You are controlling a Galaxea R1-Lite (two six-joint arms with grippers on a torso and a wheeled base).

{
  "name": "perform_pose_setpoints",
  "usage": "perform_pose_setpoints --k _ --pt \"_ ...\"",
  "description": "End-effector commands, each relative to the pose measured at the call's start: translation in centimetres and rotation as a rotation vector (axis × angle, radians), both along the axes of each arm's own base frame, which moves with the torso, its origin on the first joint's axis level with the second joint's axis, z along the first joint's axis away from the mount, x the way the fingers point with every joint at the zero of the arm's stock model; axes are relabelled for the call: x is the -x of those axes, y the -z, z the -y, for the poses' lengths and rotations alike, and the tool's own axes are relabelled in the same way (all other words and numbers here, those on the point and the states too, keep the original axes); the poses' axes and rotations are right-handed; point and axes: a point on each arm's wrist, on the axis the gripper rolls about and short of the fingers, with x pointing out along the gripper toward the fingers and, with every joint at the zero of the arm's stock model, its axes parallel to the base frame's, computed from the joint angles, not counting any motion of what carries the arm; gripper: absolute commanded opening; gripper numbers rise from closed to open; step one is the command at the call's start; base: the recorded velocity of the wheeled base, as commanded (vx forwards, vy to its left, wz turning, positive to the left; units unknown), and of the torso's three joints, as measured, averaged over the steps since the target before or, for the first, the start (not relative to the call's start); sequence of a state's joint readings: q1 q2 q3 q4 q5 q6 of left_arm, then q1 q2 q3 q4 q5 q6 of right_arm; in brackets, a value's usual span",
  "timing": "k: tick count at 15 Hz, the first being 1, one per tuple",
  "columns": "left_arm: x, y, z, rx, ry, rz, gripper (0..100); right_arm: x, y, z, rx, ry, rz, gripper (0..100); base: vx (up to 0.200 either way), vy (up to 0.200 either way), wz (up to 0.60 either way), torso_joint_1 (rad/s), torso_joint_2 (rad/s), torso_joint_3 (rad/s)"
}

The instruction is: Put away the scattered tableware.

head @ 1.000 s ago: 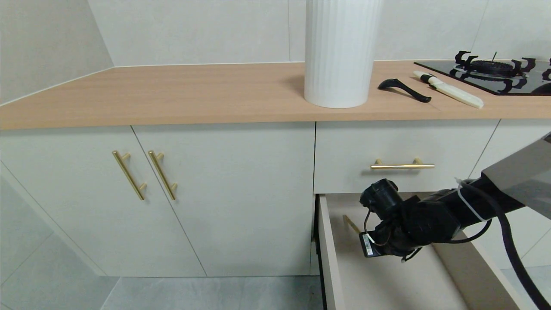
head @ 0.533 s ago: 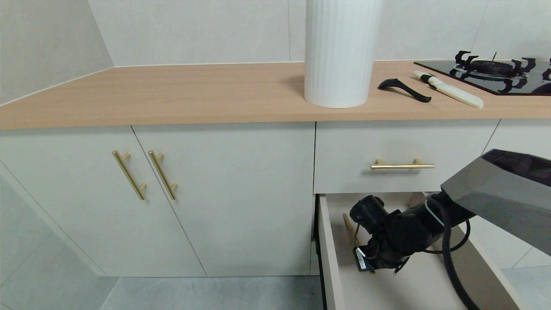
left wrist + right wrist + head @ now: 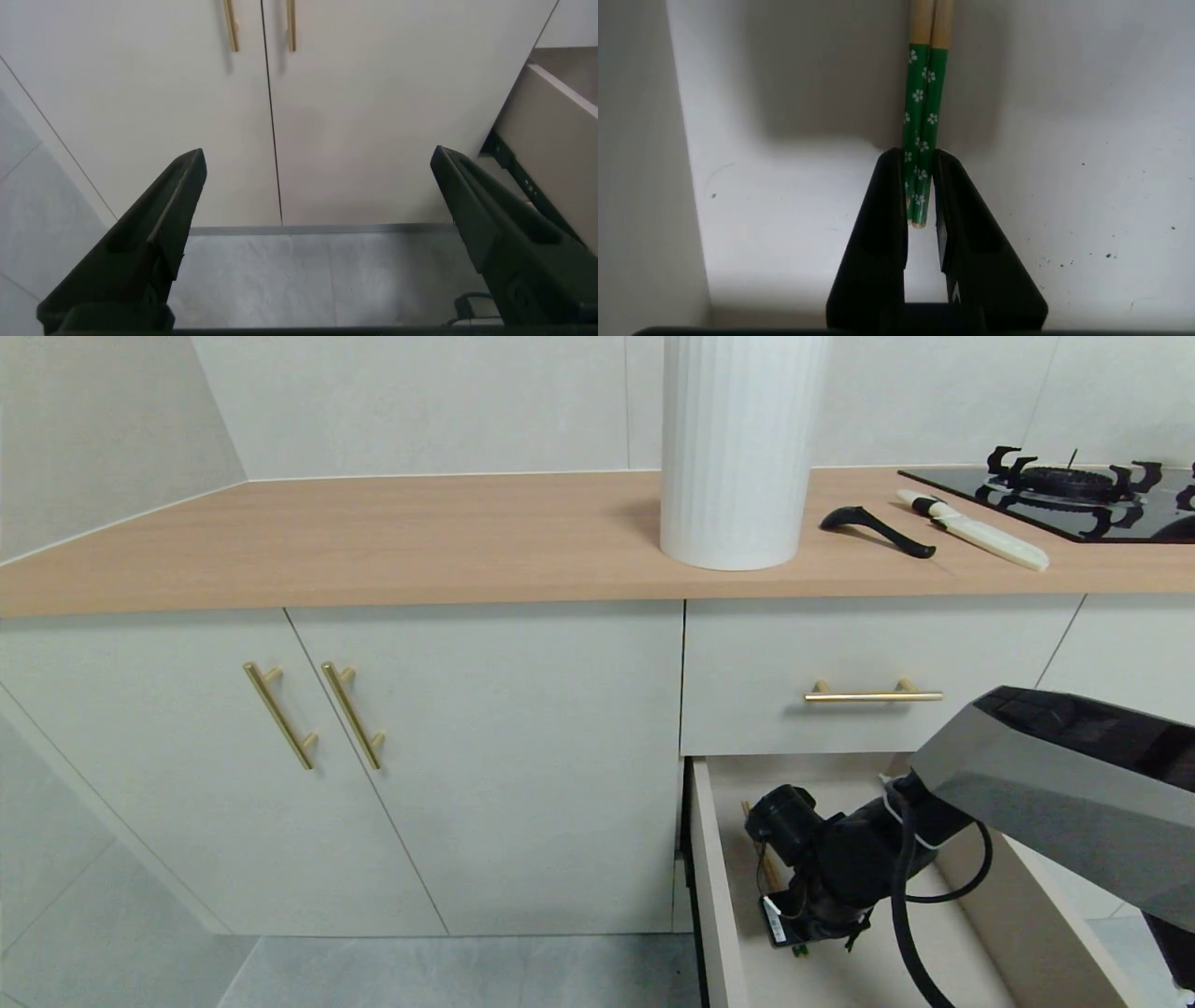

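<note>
Down in the open drawer (image 3: 714,896), the right gripper (image 3: 920,191) has its fingers pinched shut on the green flowered ends of a pair of chopsticks (image 3: 923,112). It holds them low and lengthwise near the drawer's left wall, likely so they can be laid flat on its floor rather than dropped. The left gripper (image 3: 316,163) hangs empty, fingers spread wide, before the cabinet doors (image 3: 271,112), clear of the work. Farther back on the countertop (image 3: 420,537), a black utensil (image 3: 873,529) and a white knife (image 3: 971,529) lie beside a tall white ribbed container (image 3: 733,448), apparently next to go in.
</note>
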State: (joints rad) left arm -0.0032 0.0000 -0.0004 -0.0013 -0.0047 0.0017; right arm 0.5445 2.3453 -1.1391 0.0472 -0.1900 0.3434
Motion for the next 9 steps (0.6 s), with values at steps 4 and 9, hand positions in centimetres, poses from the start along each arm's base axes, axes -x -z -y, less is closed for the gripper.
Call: perform_pose_setpoints --k 4,9 --pt "-0.01 0.01 0.00 0.000 0.000 -0.002 100 0.00 0.17 0.00 0.004 0.001 -0.003 100 0.000 0.000 0.00 0.000 0.00 0.000" --pt "-0.01 0.01 0.00 0.000 0.000 -0.002 100 0.01 0.11 0.01 0.005 0.001 -0.002 100 0.000 0.000 0.00 0.000 0.00 0.000"
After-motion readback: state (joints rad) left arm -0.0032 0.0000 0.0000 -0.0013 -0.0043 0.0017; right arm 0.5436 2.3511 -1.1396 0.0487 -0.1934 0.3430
